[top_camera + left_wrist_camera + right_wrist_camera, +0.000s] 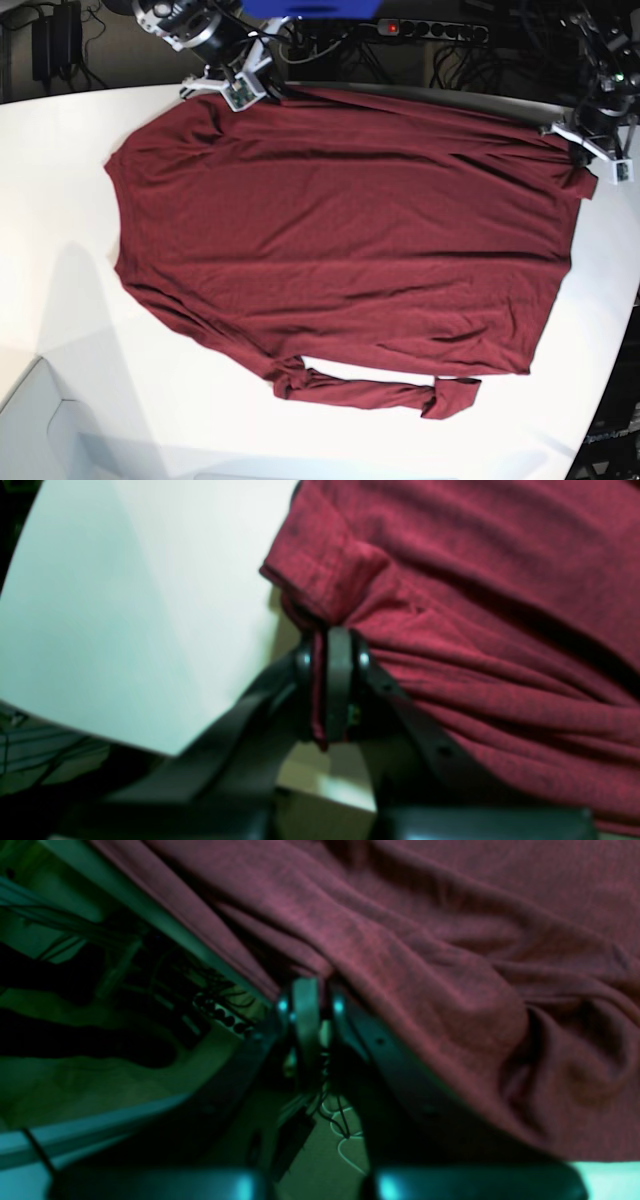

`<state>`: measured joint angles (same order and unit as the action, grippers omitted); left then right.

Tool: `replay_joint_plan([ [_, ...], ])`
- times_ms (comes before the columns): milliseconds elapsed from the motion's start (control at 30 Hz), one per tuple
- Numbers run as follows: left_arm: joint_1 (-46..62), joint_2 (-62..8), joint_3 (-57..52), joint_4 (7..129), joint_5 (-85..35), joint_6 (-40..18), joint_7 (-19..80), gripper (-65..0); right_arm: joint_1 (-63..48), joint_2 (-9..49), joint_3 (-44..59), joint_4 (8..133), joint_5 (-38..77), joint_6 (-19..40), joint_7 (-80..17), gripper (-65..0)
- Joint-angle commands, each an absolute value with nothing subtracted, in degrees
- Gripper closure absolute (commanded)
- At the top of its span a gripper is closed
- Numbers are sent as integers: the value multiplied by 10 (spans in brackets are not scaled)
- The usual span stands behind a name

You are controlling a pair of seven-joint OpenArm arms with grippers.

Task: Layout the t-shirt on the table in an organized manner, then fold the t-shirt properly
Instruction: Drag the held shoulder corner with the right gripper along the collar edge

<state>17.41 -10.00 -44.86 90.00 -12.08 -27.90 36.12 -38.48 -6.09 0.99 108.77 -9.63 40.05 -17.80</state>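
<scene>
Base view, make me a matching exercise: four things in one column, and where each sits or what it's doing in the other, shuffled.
Things:
1. left gripper
2. right gripper
3. sleeve
4. table

Places or states:
A. folded along the shirt's near edge
B. shut on the t-shirt at the view's right
C. white, under the shirt
D. shut on the shirt at the top left

Pairs: 1-B, 2-D, 3-A, 4-C

T-shirt (340,240): thin, soft maroon jersey cloth, matt, finely knit, creased in shallow folds. Table (60,290): smooth, glossy white surface. Gripper fingers (340,680): black plastic, smooth with slight sheen.
</scene>
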Motion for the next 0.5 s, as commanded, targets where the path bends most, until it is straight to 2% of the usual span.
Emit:
replay_joint_plan([
  [0,172,-112,-452,911,-126,-277,343,-3,-404,-60,9,1102,-87,400,-166,0],
  [467,120,-113,-449,935,-125,-277,342,-3,-365,-60,10,1142,-88,400,-169,0],
])
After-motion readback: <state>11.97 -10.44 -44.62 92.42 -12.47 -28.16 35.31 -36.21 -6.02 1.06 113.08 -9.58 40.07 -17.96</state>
